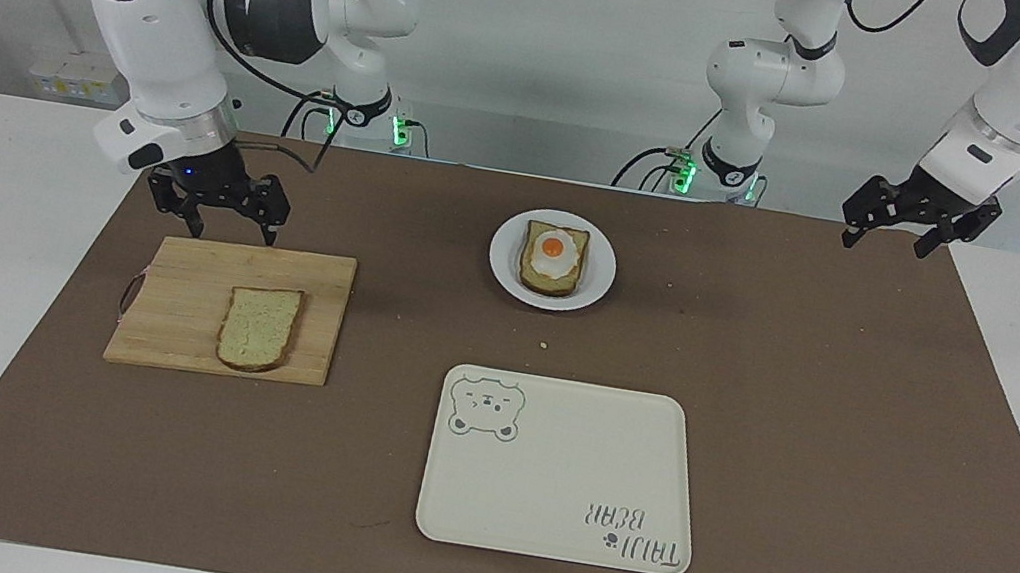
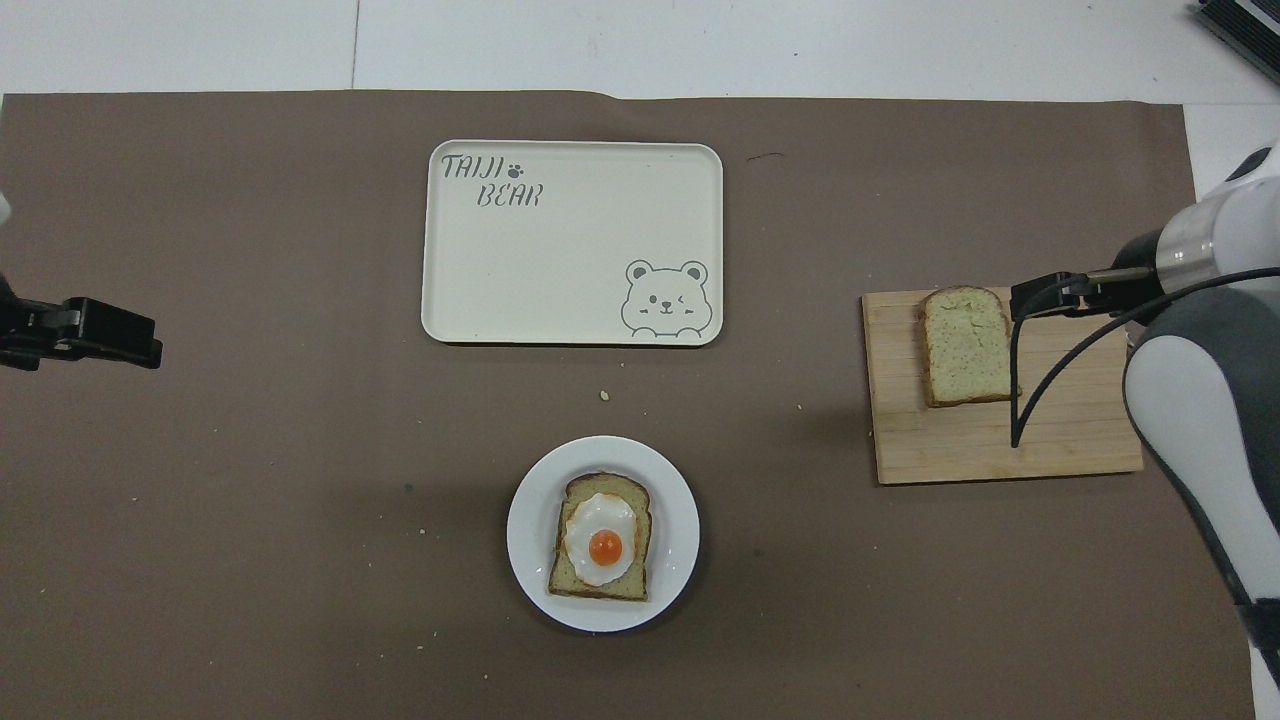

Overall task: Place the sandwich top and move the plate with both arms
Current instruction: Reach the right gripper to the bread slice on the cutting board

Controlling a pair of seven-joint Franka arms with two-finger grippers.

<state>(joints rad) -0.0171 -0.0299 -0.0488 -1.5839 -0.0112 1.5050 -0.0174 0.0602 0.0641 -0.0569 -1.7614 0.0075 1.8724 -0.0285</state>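
Note:
The sandwich top, a plain speckled bread slice, lies flat on a wooden cutting board. The white plate holds a bread slice topped with a fried egg. My right gripper is open and empty, up in the air over the cutting board, clear of the sandwich top. My left gripper is open and empty and waits over the mat's edge at the left arm's end of the table.
A cream rectangular tray with a bear drawing lies empty, farther from the robots than the plate. A brown mat covers the table. A few crumbs lie between plate and tray.

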